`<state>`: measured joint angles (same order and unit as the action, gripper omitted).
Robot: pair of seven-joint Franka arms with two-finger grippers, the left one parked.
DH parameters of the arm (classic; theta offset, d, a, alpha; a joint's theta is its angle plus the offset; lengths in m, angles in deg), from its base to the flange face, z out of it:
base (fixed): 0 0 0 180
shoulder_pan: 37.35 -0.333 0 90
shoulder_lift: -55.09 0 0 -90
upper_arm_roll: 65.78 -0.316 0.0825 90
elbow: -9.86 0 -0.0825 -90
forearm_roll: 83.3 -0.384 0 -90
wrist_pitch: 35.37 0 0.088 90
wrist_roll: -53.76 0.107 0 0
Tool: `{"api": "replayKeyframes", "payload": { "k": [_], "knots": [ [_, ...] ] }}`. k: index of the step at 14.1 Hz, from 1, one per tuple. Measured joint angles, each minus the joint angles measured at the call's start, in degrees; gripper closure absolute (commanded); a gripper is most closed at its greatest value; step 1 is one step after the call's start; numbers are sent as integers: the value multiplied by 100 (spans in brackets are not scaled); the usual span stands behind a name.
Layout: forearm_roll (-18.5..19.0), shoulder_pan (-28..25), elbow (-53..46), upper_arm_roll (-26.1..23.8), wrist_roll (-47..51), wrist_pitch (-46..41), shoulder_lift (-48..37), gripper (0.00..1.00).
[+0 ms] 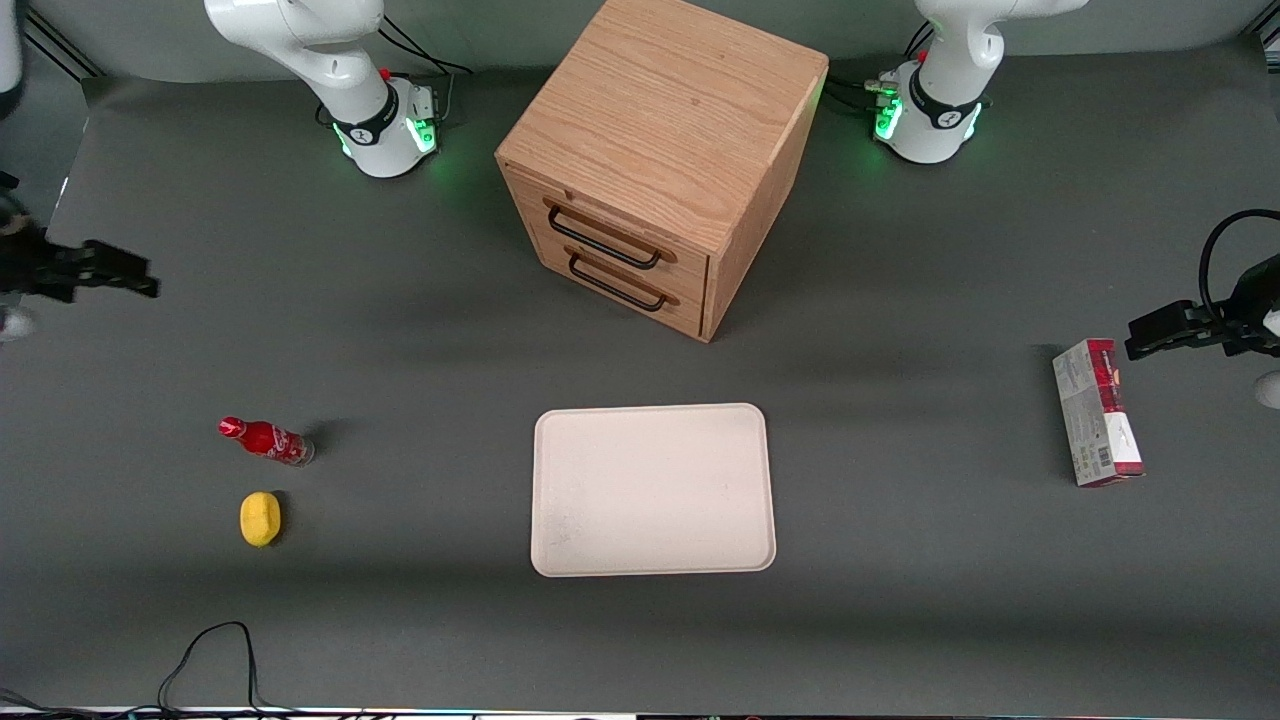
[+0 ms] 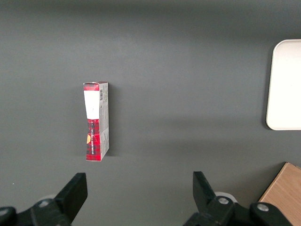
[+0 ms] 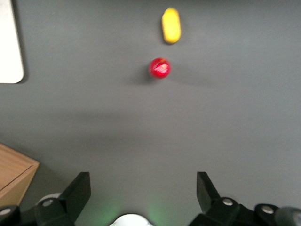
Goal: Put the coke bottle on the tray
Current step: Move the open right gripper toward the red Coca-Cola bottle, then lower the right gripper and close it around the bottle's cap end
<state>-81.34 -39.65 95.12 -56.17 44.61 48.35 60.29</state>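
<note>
The coke bottle stands on the grey table toward the working arm's end, a small red bottle with a red cap. In the right wrist view it shows from above as a red disc. The cream-white tray lies flat in the middle of the table, in front of the wooden drawer cabinet; one corner of it shows in the right wrist view. My right gripper hangs high at the working arm's end, farther from the front camera than the bottle. It is open and empty.
A yellow lemon lies beside the bottle, nearer the front camera. A wooden cabinet with two drawers stands farther back than the tray. A red-and-white carton lies toward the parked arm's end. A black cable loops at the table's front edge.
</note>
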Motion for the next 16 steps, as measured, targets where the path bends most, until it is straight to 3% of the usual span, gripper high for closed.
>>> {"api": "replayKeyframes", "payload": {
  "k": [4,10,16],
  "knots": [
    [4,-8,-791,78,-113,-154,689,0],
    [4,-12,-721,76,-226,-97,988,0],
    [1,57,367,94,-353,1483,1408,0]
  ]
}}
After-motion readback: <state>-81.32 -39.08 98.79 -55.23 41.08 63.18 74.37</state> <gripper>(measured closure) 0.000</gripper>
